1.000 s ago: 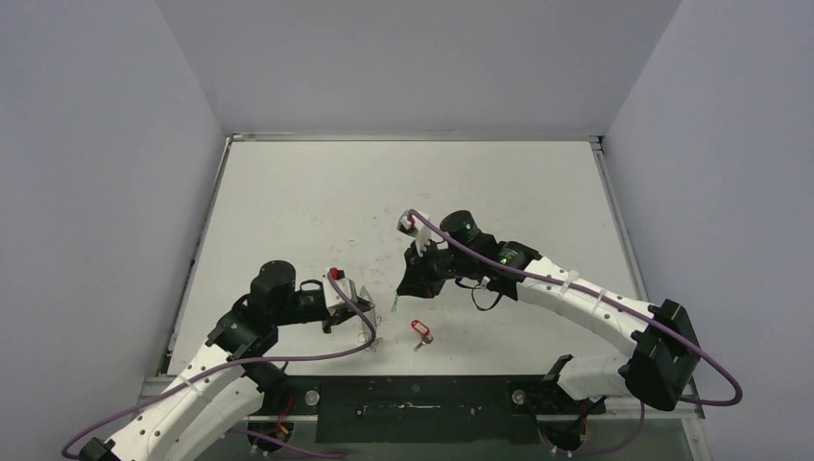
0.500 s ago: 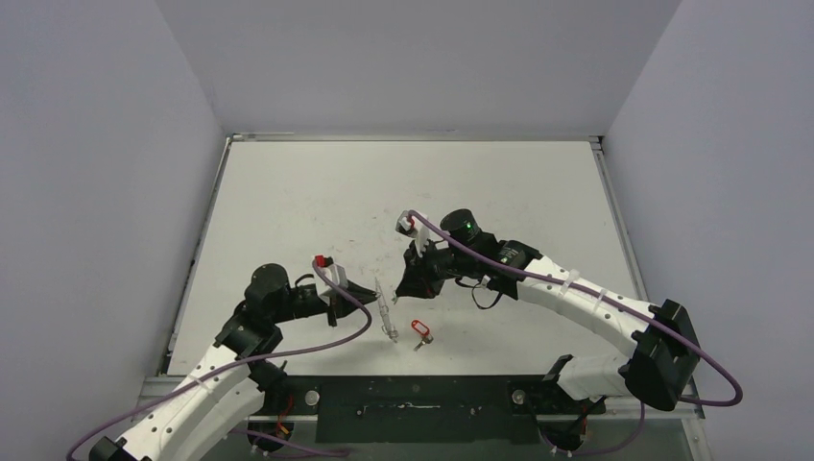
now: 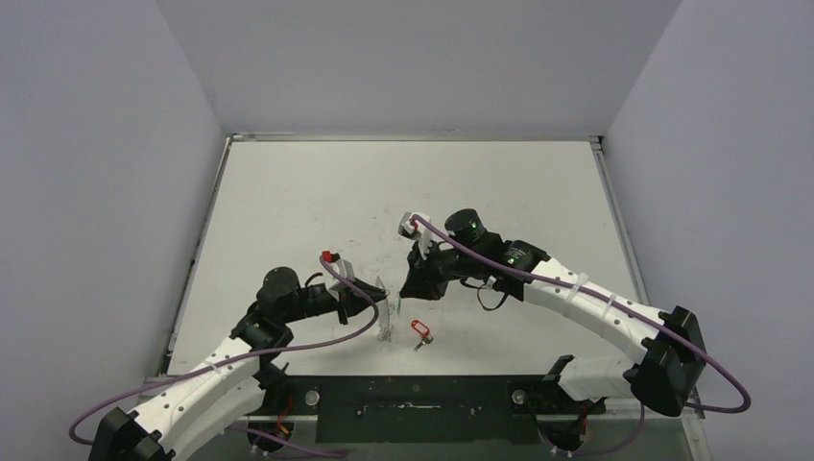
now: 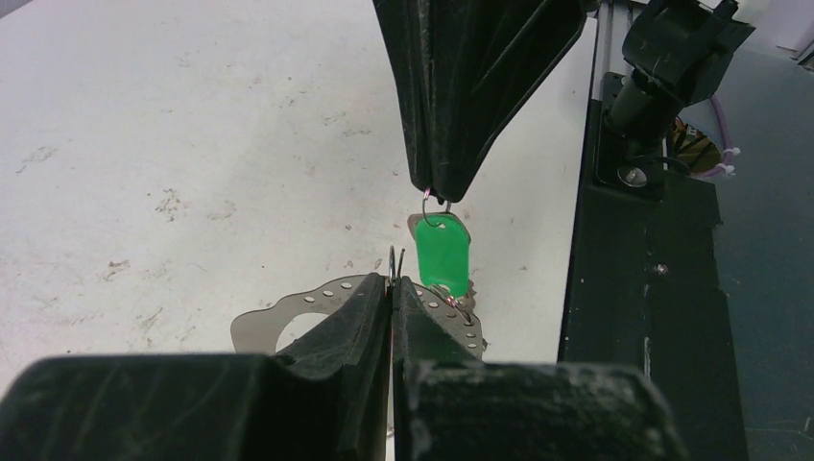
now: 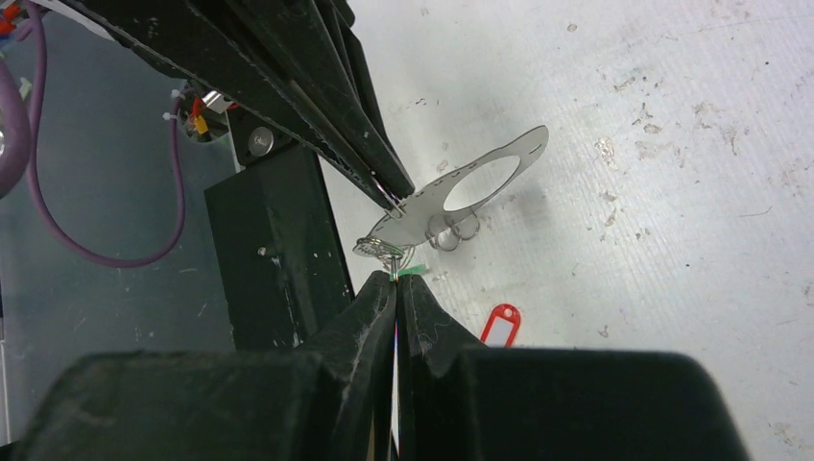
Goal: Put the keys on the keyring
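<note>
**Both grippers meeting over the near part of the table, keyring and first key in hand.** The left gripper (image 4: pixel 392 282), its black tapered fingers pressed fully together, pinched the near rim of the keyring (image 5: pixel 429 204). The keyring was a thin, flat, silvery metal loop with a wide oval opening and small holes punched along its band. Its long axis ran crosswise to the left fingertips and roughly level above the matte, scuffed white table (image 4: pixel 192 125).

The right gripper (image 5: pixel 395 280), its fingers likewise closed, nipped the small wire ring at the head of the green-tagged key (image 4: pixel 442 252). This was a small silver metal key carrying a glossy green oblong plastic tag. It hung with its long axis near vertical, just beyond the left fingertips and slightly to their right in the left wrist view. Its lower end sat close over the keyring's band, though contact could not be told.

The red-tagged key (image 3: pixel 418 329), silver with a red oblong tag, lay flat on the table just nearside of both grippers.

The coming move probably turned on bringing the small wire ring square to the band. Where the band opened could not be made out.
</note>
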